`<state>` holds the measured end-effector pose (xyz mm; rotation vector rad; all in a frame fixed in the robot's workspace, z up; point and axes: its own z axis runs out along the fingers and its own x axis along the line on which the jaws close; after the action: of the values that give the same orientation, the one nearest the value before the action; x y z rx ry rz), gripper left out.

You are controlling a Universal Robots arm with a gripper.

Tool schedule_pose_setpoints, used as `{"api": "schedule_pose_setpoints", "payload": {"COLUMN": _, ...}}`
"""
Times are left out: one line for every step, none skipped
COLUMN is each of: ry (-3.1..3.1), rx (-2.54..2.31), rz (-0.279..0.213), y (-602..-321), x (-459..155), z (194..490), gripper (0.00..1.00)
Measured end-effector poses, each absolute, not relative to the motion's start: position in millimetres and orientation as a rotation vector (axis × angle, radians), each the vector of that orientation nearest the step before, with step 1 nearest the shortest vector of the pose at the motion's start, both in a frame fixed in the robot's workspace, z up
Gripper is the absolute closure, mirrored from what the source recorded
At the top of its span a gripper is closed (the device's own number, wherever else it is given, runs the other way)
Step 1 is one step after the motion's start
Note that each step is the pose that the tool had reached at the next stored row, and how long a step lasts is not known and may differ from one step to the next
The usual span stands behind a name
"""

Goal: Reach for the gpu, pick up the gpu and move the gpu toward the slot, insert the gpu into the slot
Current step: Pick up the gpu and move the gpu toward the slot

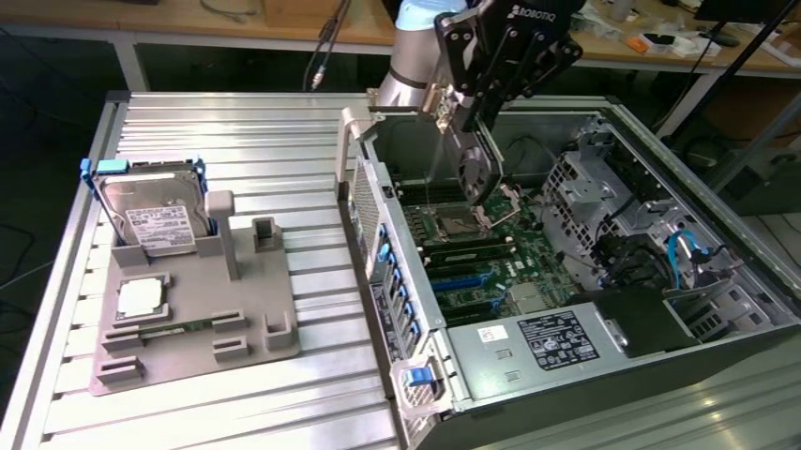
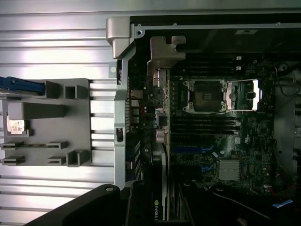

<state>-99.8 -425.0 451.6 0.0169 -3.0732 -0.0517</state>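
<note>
Gripping the gpu (image 1: 481,173) upright, jaws clamped on it, above the green motherboard (image 1: 541,251) inside the open computer case (image 1: 651,380), clear of the blue slot (image 1: 459,279): pickup done, insertion outstanding.

Silver arm (image 1: 407,89); blue joint cap (image 1: 423,13); black ROBOTIQ-marked end effector (image 1: 476,117).

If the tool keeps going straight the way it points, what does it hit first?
Probably the motherboard near the processor socket; the gpu clamped in the tool would touch it first. Depth is unclear.
</note>
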Motion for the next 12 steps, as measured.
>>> {"api": "schedule_pose_setpoints", "payload": {"ry": -3.072, "rx": 0.017, "rz": -0.052, "y": -425, "x": -97, "z": 452, "gripper": 0.73}}
{"api": "schedule_pose_setpoints", "payload": {"ry": -3.072, "rx": 0.017, "rz": -0.052, "y": -425, "x": -95, "z": 452, "gripper": 0.73}}
{"api": "schedule_pose_setpoints", "payload": {"ry": -3.071, "rx": 0.017, "rz": -0.052, "y": -425, "x": -92, "z": 452, "gripper": 0.73}}
{"api": "schedule_pose_setpoints", "payload": {"ry": -3.070, "rx": 0.017, "rz": -0.052, "y": -425, "x": -89, "z": 452, "gripper": 0.73}}
{"api": "schedule_pose_setpoints", "payload": {"ry": -3.069, "rx": 0.017, "rz": -0.052, "y": -425, "x": -86, "z": 452, "gripper": 0.73}}
{"api": "schedule_pose_setpoints", "payload": {"ry": -3.068, "rx": 0.017, "rz": -0.052, "y": -425, "x": -83, "z": 452, "gripper": 0.73}}
{"api": "schedule_pose_setpoints", "payload": {"ry": -3.068, "rx": 0.017, "rz": -0.052, "y": -425, "x": -80, "z": 452, "gripper": 0.73}}
{"api": "schedule_pose_setpoints", "payload": {"ry": -3.067, "rx": 0.017, "rz": -0.052, "y": -425, "x": -77, "z": 452, "gripper": 0.73}}
{"api": "schedule_pose_setpoints", "payload": {"ry": -3.067, "rx": 0.017, "rz": -0.052, "y": -425, "x": -74, "z": 452, "gripper": 0.73}}
{"api": "schedule_pose_setpoints", "payload": {"ry": -3.067, "rx": 0.017, "rz": -0.052, "y": -425, "x": -73, "z": 451, "gripper": 0.73}}
{"api": "schedule_pose_setpoints", "payload": {"ry": -3.067, "rx": 0.017, "rz": -0.052, "y": -425, "x": -72, "z": 451, "gripper": 0.73}}
{"api": "schedule_pose_setpoints", "payload": {"ry": -3.068, "rx": 0.017, "rz": -0.052, "y": -425, "x": -72, "z": 450, "gripper": 0.73}}
